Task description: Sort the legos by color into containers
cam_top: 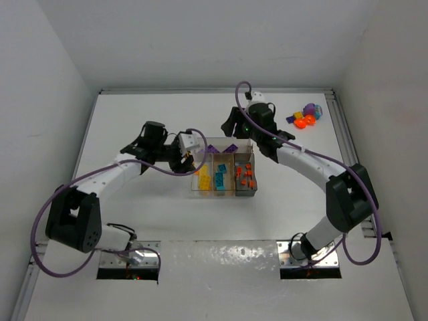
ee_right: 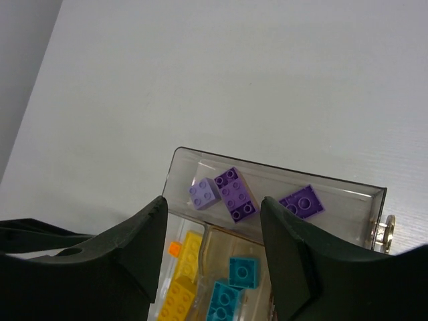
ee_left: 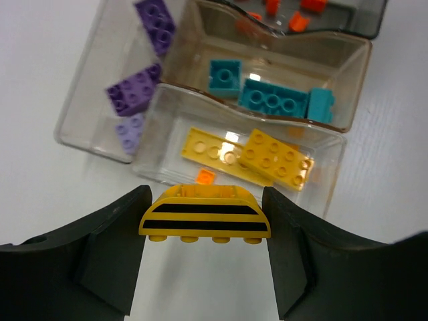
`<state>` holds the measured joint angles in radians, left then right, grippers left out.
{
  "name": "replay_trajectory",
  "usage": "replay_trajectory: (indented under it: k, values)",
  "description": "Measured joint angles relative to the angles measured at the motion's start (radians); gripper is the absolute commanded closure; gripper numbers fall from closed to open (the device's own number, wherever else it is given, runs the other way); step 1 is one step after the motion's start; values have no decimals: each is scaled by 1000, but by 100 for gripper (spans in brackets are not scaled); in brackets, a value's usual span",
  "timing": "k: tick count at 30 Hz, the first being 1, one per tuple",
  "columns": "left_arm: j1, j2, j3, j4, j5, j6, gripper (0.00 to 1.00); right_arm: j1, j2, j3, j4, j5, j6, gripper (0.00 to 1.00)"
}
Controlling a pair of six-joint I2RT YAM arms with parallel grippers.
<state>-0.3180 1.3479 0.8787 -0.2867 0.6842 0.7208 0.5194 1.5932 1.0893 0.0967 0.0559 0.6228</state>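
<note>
Left fingers (ee_left: 114, 247): closed on a yellow striped brick (ee_left: 204, 224), one finger on each of its ends.
Brick axis: its long side runs across from finger to finger, roughly in line with the near wall of the yellow bin (ee_left: 167, 150).
Brick to bin: the bin lies straight ahead of the fingertips, just past the brick. The brick sits at that wall; I cannot tell whether it has crossed the rim.
Bin contents: two flat yellow plates (ee_left: 267, 157) and one small orange bit (ee_left: 206, 176) that looks out of place.
Neighbours: the teal bin (ee_left: 200, 67) is next beyond, and the purple section (ee_left: 93, 100) is ahead to the left, so a drop that overshoots forward would land among the teal bricks.
Next move, as I judge it: a short push forward over the wall, then release.
Right fingers (ee_right: 137, 257): spread apart and empty, hovering over the purple end of the tray (cam_top: 224, 194), close to the left arm's path.
Unsorted legos (cam_top: 306, 118): a small pile on the desk (cam_top: 147, 221) at the far right, well away from the tray. The right arm is the nearer one.
</note>
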Motion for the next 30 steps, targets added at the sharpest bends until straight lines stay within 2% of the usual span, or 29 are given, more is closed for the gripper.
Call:
replay_trajectory:
  k: [6,9,14,20,23,25,26,30]
  values:
    - [-61,53,-3,10,2,45,99,0,-39,-50,1,-15,-36,43]
    - [-61,68,-4,34,19,69,95,0,-72,-93,-1,-10,-48,43]
    - [-60,115,-46,92,46,94,82,0,-112,-136,0,12,-67,43]
    - [-61,172,-74,146,55,105,75,-1,-121,-145,0,38,-82,43]
    - [-61,182,-73,175,58,111,65,0,-121,-146,0,48,-87,42]
    - [-61,192,-73,193,62,113,56,0,-121,-146,0,50,-90,42]
    - [-62,199,-72,200,65,113,47,0,-121,-146,0,52,-92,42]
    - [-63,228,-65,216,68,109,31,0,-121,-146,-1,64,-102,41]
